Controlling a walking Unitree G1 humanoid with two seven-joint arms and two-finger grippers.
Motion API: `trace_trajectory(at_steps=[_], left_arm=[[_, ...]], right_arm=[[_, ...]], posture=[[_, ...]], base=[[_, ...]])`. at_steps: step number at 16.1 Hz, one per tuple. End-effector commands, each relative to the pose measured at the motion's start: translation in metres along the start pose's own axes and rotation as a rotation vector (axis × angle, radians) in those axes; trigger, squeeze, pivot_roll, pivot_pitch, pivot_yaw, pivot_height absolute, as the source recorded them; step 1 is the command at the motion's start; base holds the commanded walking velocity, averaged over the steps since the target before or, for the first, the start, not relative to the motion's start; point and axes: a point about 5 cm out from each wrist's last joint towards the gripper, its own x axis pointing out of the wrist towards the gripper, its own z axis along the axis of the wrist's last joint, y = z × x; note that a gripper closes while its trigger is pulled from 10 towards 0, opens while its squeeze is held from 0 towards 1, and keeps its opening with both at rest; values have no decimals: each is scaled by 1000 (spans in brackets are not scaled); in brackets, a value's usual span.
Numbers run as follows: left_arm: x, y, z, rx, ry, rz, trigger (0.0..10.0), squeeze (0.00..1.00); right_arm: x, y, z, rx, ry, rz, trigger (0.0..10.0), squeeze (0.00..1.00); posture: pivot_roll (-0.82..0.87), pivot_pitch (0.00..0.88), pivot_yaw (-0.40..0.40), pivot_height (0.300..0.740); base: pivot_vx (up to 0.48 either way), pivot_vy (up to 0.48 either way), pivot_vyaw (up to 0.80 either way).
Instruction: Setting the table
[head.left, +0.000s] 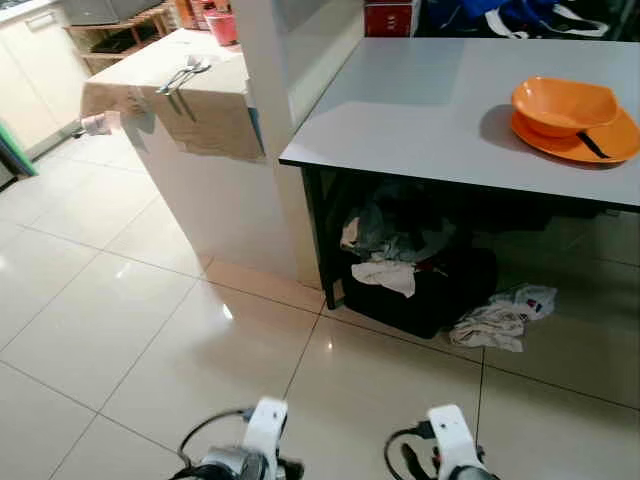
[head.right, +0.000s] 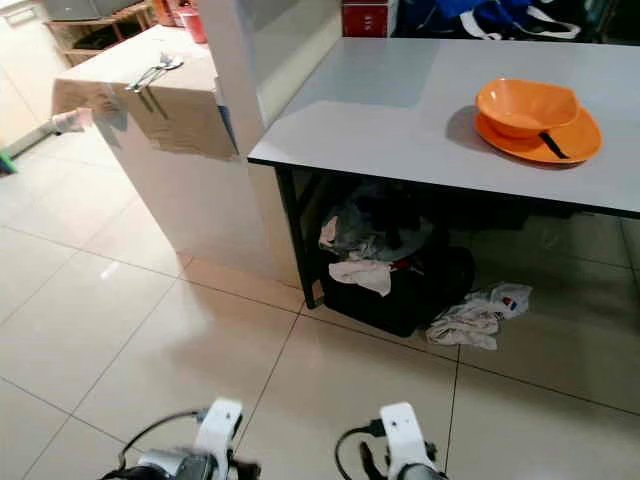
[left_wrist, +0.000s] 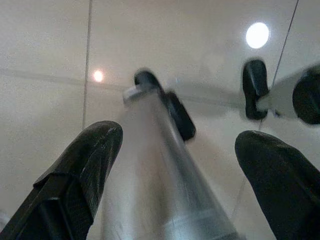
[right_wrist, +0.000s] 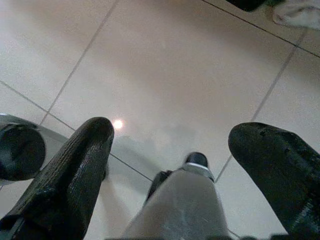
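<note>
An orange bowl (head.left: 563, 104) sits on an orange plate (head.left: 612, 146) at the far right of the grey table (head.left: 420, 110), with a black utensil (head.left: 592, 145) lying on the plate's rim. Some silver spoons (head.left: 183, 73) lie on a counter draped in a beige cloth (head.left: 215, 115) at the back left. Both arms hang low over the tiled floor, the left arm (head.left: 262, 430) and right arm (head.left: 450, 435) at the bottom edge. My left gripper (left_wrist: 180, 142) is open above the floor, and so is my right gripper (right_wrist: 172, 132). Neither holds anything.
Under the table stands a black bag (head.left: 420, 290) stuffed with clothes, and a crumpled white cloth (head.left: 495, 320) lies on the floor beside it. A white pillar (head.left: 270, 60) separates counter and table. A red box (head.left: 390, 18) stands behind the table.
</note>
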Motion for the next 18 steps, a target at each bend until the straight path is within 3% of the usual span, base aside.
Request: trace_trajectory(at_steps=[1,4,8,18], left_arm=[[-3,6,17,7,-70,19,10000,0],[-3,5,19,16,-74,13,10000,0],[-6,10,31,2,-127,42,10000,0],[-5,1,36,-34,-163,-7,10000,0]], right_arm=[[3,7,7,11,-23,4,10000,0],[2,16,-1,51,-14,-1,10000,0],[0,-2,1,60,-10,-30,10000,0],[1,-9,5,96,-9,-49,10000,0]], posture=[[-108,0,140,740],[-111,0,141,740],[-108,0,140,740],[-94,0,138,740]], base=[[0,0,0],[0,0,0],[0,0,0],[0,0,0]])
